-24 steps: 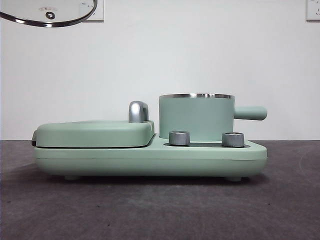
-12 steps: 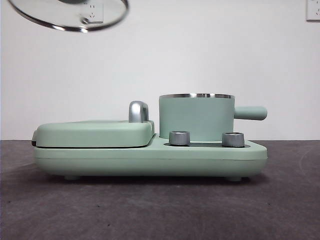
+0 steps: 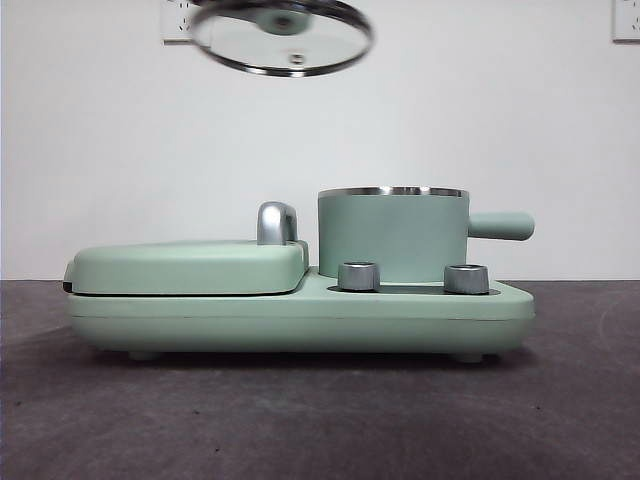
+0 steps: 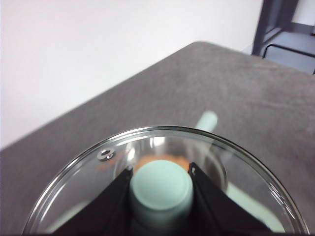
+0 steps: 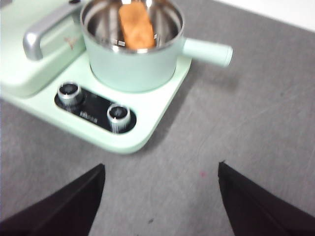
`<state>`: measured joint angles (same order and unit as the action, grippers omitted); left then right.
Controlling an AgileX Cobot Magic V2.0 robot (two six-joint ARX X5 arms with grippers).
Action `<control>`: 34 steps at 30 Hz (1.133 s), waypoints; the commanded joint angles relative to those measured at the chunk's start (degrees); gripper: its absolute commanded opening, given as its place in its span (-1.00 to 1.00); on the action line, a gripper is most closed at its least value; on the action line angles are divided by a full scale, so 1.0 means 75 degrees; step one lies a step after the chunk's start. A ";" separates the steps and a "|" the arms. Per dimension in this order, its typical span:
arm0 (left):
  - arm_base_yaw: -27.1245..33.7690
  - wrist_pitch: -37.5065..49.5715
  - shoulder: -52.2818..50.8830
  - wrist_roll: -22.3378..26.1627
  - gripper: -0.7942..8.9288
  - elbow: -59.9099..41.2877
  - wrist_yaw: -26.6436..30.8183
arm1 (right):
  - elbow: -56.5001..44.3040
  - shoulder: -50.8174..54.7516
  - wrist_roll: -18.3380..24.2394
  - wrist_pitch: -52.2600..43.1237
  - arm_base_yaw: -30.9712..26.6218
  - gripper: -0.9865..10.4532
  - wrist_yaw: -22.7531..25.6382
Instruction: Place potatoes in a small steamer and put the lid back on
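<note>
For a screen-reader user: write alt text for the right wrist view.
An orange-brown potato lies inside the lidless mint-green steamer pot on its cooker base; below, the right pincer hangs open and empty above the grey table.

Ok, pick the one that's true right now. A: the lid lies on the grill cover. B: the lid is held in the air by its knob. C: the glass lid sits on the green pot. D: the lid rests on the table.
B: the left gripper is shut on the lid at its knob, and the lid hangs high above the small steamer, whose rim is uncovered.
</note>
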<state>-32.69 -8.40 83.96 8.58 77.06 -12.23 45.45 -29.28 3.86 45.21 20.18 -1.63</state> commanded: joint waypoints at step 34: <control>-0.0411 0.2716 0.4060 -0.0178 -0.81 0.1693 -0.0187 | 0.0029 -0.0029 -0.0463 -0.0195 0.0035 -0.21 0.0425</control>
<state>-35.16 10.09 113.08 7.70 87.70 -13.45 45.45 -29.26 1.10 44.31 20.18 1.39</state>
